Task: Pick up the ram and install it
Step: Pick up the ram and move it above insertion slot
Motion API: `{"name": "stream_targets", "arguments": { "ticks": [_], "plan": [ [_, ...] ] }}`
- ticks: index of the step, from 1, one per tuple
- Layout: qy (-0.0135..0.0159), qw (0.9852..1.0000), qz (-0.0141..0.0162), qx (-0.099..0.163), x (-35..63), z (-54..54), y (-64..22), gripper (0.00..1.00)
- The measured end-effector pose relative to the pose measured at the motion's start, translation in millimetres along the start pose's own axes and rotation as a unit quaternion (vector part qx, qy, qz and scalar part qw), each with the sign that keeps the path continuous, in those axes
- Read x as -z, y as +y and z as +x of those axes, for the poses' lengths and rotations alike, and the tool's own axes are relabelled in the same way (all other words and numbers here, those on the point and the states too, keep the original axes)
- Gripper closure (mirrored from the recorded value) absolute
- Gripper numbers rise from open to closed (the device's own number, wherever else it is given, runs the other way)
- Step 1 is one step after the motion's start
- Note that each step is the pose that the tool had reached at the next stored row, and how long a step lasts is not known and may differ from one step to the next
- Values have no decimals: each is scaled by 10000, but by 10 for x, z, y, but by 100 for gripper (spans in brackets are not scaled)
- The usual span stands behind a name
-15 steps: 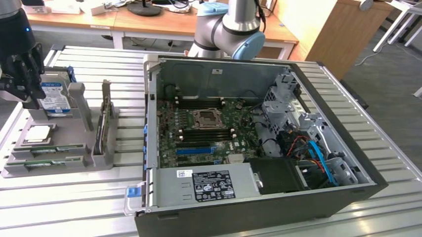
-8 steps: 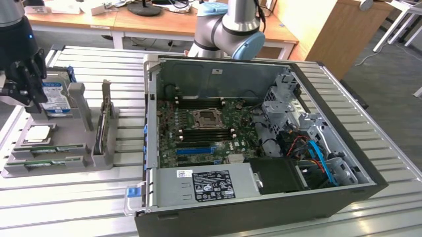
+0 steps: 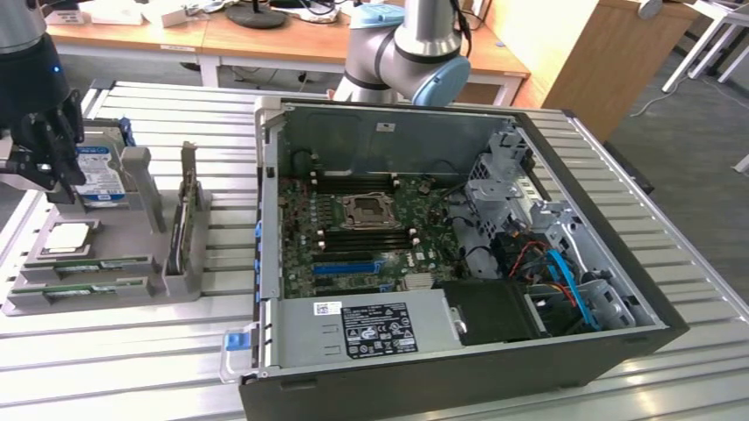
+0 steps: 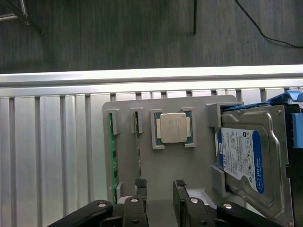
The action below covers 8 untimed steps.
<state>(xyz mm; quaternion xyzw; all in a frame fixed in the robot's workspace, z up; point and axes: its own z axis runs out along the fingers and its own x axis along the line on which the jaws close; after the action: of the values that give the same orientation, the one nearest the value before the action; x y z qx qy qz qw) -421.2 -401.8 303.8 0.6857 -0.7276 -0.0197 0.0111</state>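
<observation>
Two ram sticks (image 3: pixel 100 265) lie side by side in slots at the near end of a grey holder (image 3: pixel 117 303). In the wrist view the ram (image 4: pixel 112 156) shows edge-on as thin green strips, with a second strip (image 4: pixel 138 146) beside it. My gripper (image 3: pixel 49 167) hangs above the holder's far end, near the hard drive (image 3: pixel 100 171). Its fingers (image 4: pixel 141 191) stand open with nothing between them; the gripper (image 4: pixel 160 189) is well above the holder, apart from the ram. The open computer case (image 3: pixel 468 114) lies at the exterior view's right, with dark memory slots (image 3: pixel 363 235) on its motherboard.
A silver CPU chip (image 4: pixel 173 127) sits in the holder between the ram and the blue-labelled hard drive (image 4: pixel 246 161). A thin card (image 3: pixel 181 224) stands upright in the holder. Cables and a drive cage (image 3: pixel 550 263) crowd the case's right side. The slatted metal table (image 3: pixel 117 368) surrounds everything.
</observation>
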Motion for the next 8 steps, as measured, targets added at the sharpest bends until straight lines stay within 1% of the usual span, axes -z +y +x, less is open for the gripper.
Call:
{"name": "stream_targets", "arguments": {
  "ticks": [5, 8],
  "plan": [
    [-1, 10000, 2, 0, -2, 0, 0, 64],
    [-2, 10000, 22, 15, -4, 0, 0, 64]
  ]
}}
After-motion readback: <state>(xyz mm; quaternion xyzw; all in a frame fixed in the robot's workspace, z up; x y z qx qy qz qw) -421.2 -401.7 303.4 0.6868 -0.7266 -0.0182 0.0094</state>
